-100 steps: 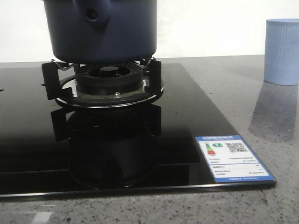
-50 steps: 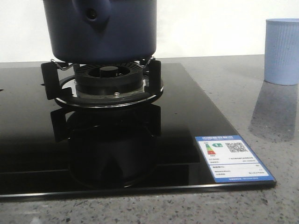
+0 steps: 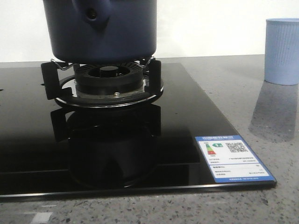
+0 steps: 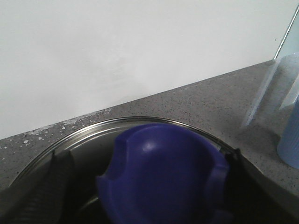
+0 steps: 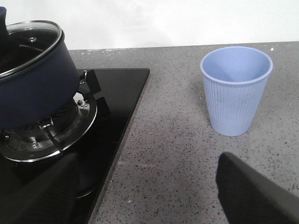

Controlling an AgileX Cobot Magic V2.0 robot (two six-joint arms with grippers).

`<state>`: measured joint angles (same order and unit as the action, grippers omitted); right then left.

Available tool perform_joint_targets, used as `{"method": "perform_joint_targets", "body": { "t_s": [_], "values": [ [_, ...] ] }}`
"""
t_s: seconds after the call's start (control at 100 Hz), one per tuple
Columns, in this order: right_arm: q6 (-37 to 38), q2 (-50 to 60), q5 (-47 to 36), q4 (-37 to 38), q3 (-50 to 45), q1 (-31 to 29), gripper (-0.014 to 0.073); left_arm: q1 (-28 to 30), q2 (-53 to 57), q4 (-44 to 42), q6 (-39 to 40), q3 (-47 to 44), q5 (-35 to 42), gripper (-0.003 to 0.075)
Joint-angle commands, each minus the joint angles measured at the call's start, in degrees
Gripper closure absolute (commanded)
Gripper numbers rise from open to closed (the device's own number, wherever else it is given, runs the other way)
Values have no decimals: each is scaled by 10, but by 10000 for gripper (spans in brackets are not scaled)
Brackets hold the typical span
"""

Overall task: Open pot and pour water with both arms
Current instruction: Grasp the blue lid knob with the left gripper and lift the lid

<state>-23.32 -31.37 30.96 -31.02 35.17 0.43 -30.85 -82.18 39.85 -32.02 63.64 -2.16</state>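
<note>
The dark navy pot (image 3: 100, 32) stands on the burner, its top cut off in the front view. It also shows in the right wrist view (image 5: 32, 88) with its glass lid (image 5: 25, 44) on it. In the left wrist view my left gripper (image 4: 149, 205) straddles the lid's blue knob (image 4: 163, 177). One black finger (image 4: 236, 161) lies close against the knob and the other (image 4: 49, 191) stands off it by a dark gap. My right gripper (image 5: 145, 205) is wide open and empty over the counter, beside the stove.
A light blue ribbed cup (image 3: 281, 51) stands on the grey counter at the right and also shows in the right wrist view (image 5: 236, 93). The black glass stove (image 3: 140, 140) has a metal pot stand (image 3: 107, 84) and a label (image 3: 233, 158) at its front right corner.
The pot has not visibly shifted on the burner. Nothing else has visibly moved.
</note>
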Motion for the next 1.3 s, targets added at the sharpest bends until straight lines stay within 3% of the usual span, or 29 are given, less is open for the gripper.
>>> {"method": "perform_joint_targets", "body": {
  "t_s": [0.0, 0.19, 0.37, 0.47, 0.75, 1.01, 1.29],
  "values": [
    [-7, -5, -43, -12, 19, 1, 48, -4, 10, -4, -2, 23, 33, 132],
    [-7, -5, -43, -12, 19, 1, 48, -4, 6, -6, -2, 23, 44, 162],
    [-7, -5, -43, -12, 19, 1, 48, -4, 6, -6, -2, 23, 50, 356],
    [-7, -5, -44, -12, 19, 1, 48, -4, 6, -6, -2, 23, 56, 422],
    [-7, -8, -73, 23, 11, 1, 48, -3, 62, -6, -2, 23, 59, 425],
    [-7, -57, -196, 23, -57, 1, 48, 39, 146, -6, -2, 23, 53, 425],
    [-7, -180, -316, 22, -65, 1, 48, 84, 208, -7, -2, 23, 32, 424]
  ]
}}
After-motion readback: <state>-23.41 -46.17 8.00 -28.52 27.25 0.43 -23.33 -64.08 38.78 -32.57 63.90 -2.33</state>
